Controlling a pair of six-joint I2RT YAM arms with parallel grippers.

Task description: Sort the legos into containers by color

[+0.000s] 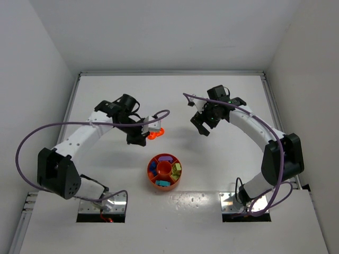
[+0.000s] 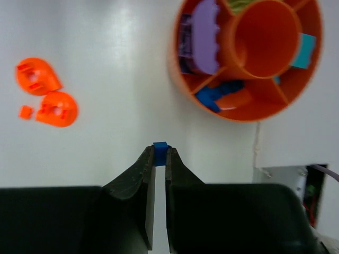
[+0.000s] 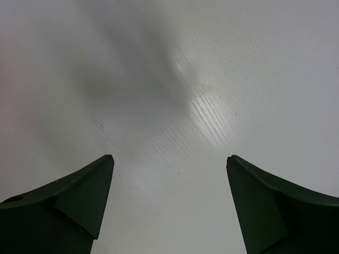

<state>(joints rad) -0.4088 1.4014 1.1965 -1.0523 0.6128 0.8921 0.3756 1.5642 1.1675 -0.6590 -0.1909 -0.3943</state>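
1. left claw [image 2: 160, 154]: jaws narrow, clamped on 1 small blue lego brick [image 2: 160, 145]. the brick sits at the very tips of the fingers, touching both, and is lifted off the white table [image 2: 106, 47].

2. round orange divided tray [image 2: 241, 115]: ahead of the left claw and to its right, apart from the fingertips. the wedge nearest the claw holds blue bricks [image 2: 216, 95]. the wedge to the left of that one holds a purple piece [image 2: 204, 34]. a teal brick [image 2: 303, 50] lies in a wedge on the far right side. a yellow-green piece [image 2: 241, 5] shows at the farthest wedge, cut by the frame edge. the centre cup [image 2: 265, 37] stands in the middle of the wedges.

3. loose parts: 2 orange teardrop-shaped pieces [image 2: 47, 92] and 1 tiny orange brick [image 2: 25, 111] lie on the table ahead of the left claw and well to its left.

4. right claw [image 3: 169, 161]: jaws wide. only the table surface shows between and beyond the fingers. in the top view this claw is well apart from the tray, which lies nearer the arm bases.
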